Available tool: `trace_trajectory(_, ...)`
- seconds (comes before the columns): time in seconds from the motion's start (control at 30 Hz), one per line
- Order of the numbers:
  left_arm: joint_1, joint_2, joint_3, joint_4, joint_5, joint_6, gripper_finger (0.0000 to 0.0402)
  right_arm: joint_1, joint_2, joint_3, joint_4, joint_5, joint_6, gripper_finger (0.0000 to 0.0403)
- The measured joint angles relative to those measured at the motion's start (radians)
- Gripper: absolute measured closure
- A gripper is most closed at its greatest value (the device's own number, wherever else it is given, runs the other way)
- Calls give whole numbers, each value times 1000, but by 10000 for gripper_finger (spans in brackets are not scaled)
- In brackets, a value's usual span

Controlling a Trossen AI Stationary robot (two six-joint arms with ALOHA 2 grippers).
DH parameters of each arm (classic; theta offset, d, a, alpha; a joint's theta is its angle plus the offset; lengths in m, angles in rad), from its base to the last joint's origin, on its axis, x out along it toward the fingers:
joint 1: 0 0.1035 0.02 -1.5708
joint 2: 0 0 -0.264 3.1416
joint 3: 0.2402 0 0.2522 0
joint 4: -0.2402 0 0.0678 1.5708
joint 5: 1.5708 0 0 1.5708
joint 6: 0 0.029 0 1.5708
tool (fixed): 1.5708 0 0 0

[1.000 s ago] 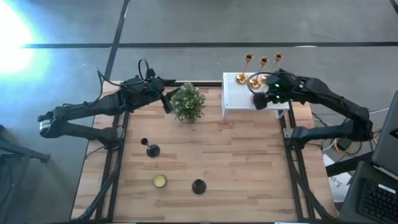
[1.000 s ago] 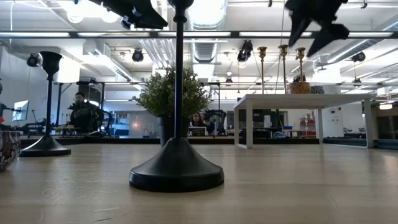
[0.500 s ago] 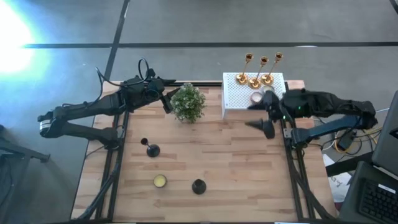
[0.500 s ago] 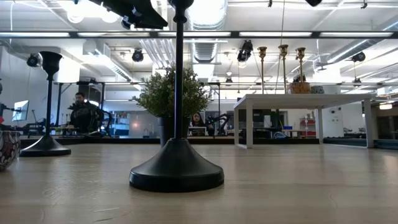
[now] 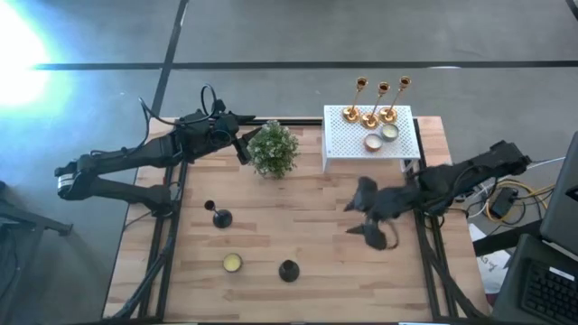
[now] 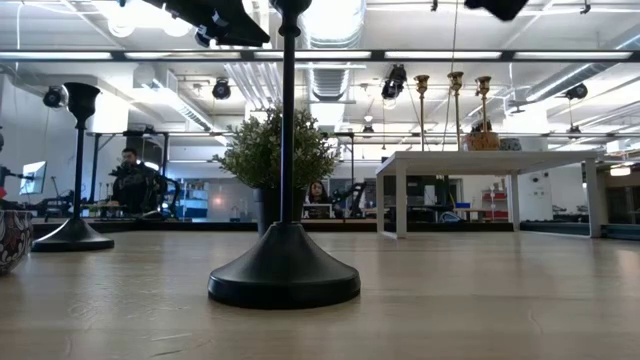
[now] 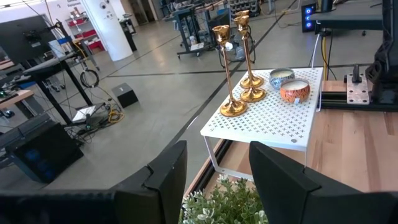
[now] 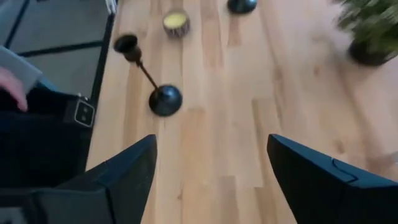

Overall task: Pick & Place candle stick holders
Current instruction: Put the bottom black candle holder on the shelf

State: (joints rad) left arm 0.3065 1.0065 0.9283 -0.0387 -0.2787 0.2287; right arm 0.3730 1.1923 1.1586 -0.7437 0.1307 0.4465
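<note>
Three gold candle stick holders [image 5: 368,116] stand on their round bases on the white perforated box [image 5: 348,149]; they also show in the left wrist view [image 7: 234,106]. Two black holders stand upright on the table, one at the left [image 5: 220,218] and one near the front edge [image 5: 288,270]. My right gripper [image 5: 368,222] is open and empty above the table's right-centre, looking toward the left black holder [image 8: 164,99]. My left gripper [image 7: 217,180] is open and empty above the potted plant [image 5: 273,149].
Two small candle bowls [image 5: 379,137] sit on the box beside the gold holders. A yellow candle tin [image 5: 232,263] lies near the front edge. A person's hand [image 8: 11,84] shows beyond the table's front edge. Bare wood lies between the black holders and my right gripper.
My right gripper has drawn away from the gold holders on the white box, toward the table's near edge and a little left, and now hovers over the bare wood. The three gold holders have stayed standing on the box.
</note>
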Motion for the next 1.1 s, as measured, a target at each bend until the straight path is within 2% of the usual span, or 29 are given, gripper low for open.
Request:
trace_trajectory(0.37, 0, 0, 0, 0, 0, 0, 223, 56, 245, -111, 215, 0, 44, 161)
trace_trajectory(0.63, 0, 0, 0, -1, 0, 0, 223, 87, 421, -134, 458, -3, 20, 171)
trace_trajectory(0.9, 1, 0, 0, -8, 0, 0, 223, 86, 591, -2, 526, -3, -11, 163)
trace_trajectory(1.0, 1, 0, 0, -8, 0, 0, 223, 85, 647, 68, 503, -5, -5, 164)
trace_trajectory(1.1, 1, 0, 0, -8, 0, 0, 223, 85, 693, 145, 407, -7, 18, 165)
